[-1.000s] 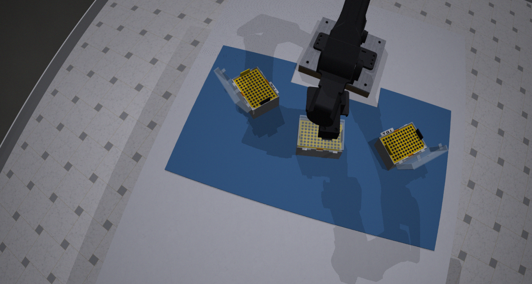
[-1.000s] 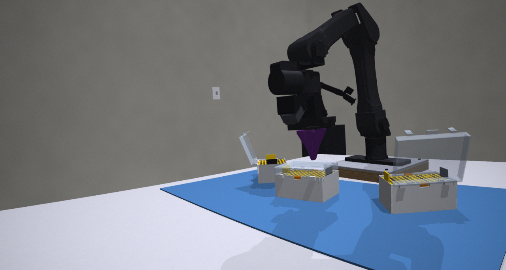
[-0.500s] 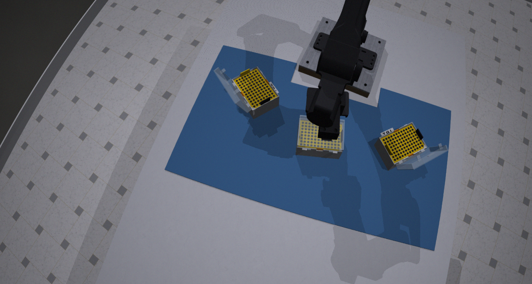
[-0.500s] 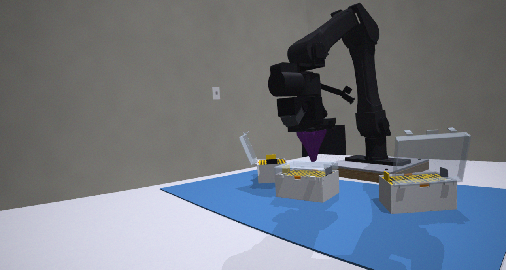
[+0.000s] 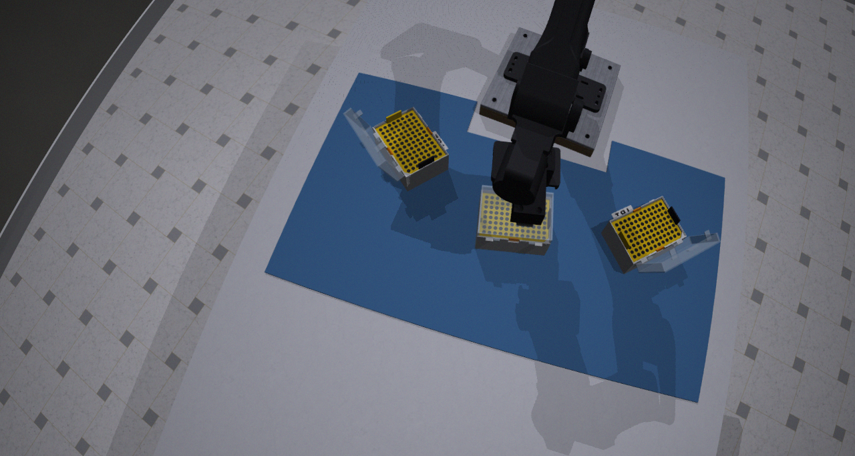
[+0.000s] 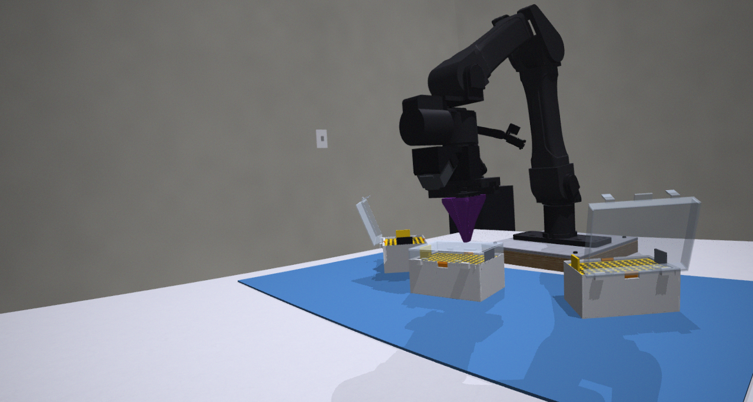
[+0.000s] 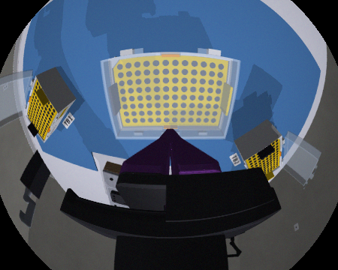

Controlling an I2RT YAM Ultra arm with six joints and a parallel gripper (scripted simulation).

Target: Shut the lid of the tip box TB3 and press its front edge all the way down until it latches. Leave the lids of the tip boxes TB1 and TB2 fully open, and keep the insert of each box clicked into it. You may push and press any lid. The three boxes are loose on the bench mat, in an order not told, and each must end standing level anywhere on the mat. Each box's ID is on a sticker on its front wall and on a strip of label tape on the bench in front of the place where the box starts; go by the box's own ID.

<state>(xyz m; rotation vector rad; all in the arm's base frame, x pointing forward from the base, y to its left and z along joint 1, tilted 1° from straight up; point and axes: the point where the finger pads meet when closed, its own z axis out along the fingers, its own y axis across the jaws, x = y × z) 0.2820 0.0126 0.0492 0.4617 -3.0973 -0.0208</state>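
Observation:
The middle box (image 5: 489, 242) (image 6: 442, 283) has its clear lid (image 5: 499, 214) (image 6: 455, 248) (image 7: 108, 94) down over the yellow insert; its ID is hidden, but the other labels leave TB3. I cannot tell whether it is latched. My gripper (image 6: 466, 240) (image 7: 170, 130) is shut and empty, its purple tips over the lid's front edge, very close above or touching. Box TB1 (image 5: 645, 229) (image 6: 626, 294) (image 7: 56, 90) has its lid (image 5: 669, 259) (image 6: 642, 228) (image 7: 13, 101) open. The other box (image 5: 412, 139) (image 6: 395, 262) (image 7: 257, 140), apparently TB2, has its lid (image 5: 370, 145) (image 7: 302, 159) open.
All boxes stand on the blue mat (image 5: 359, 262) (image 6: 326, 283) (image 7: 199, 37). The arm's base plate (image 5: 507, 89) (image 6: 605, 246) is on the front side of the middle box. The two open boxes stand apart from it, one to each side.

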